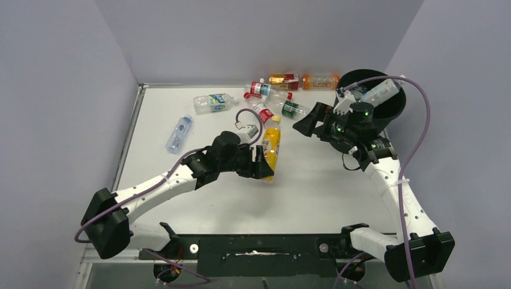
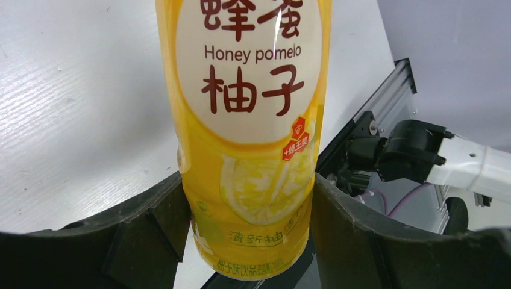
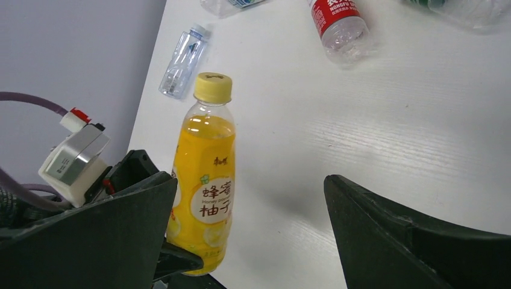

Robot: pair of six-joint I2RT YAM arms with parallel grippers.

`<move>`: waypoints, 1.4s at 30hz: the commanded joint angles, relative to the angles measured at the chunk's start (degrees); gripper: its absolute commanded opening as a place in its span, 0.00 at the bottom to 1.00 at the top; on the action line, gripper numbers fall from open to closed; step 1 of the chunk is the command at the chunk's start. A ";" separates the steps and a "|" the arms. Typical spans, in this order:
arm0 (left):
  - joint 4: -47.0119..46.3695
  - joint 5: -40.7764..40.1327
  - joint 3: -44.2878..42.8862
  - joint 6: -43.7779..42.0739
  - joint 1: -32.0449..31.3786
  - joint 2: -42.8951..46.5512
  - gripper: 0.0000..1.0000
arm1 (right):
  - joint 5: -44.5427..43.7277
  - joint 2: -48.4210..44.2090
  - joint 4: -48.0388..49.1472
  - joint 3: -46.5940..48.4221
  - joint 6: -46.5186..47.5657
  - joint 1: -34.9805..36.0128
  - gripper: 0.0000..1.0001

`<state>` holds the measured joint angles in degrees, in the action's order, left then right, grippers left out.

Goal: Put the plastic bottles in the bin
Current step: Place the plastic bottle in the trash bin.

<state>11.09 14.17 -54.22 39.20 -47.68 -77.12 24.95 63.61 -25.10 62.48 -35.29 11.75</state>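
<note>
Lying in bin (image 1: 395,112): clr bottles (image 1: 381,90)

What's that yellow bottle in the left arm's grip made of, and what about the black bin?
The yellow bottle looks like clear glossy plastic: the drink shows through its shoulder, and highlights streak the wall. Its yellow cap is probably plastic too. The bin is matte black, likely plastic, with no shine.

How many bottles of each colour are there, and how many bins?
Yellow bottle: 1
Orange bottles: 2
Clear bottles: 7, counting the two in the bin
Bin: 1
Total: 11 things
</note>
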 commanded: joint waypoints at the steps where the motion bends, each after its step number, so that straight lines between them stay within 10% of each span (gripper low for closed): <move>1: -4.17 2.05 1.39 -2.86 -0.86 5.83 0.47 | 0.97 0.85 4.14 1.19 -2.76 0.99 0.99; 19: -3.27 0.43 7.40 -2.98 -2.65 16.32 0.47 | -2.75 9.93 14.09 -0.27 -10.85 20.60 0.99; 28: -0.42 -2.00 8.79 -2.11 -2.76 19.79 0.49 | -4.43 12.10 13.66 1.90 -10.44 24.18 0.63; 36: 4.89 -4.73 9.26 -1.16 -2.75 23.39 0.84 | -5.25 12.66 11.45 4.18 -8.73 24.20 0.55; 42: 10.48 -8.11 10.48 1.22 -2.72 30.17 0.85 | -5.09 12.39 5.90 9.30 -4.84 19.49 0.55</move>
<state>18.22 8.91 -44.01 38.68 -50.30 -51.59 20.36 76.64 -17.54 66.39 -43.64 35.11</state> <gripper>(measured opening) 0.848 0.586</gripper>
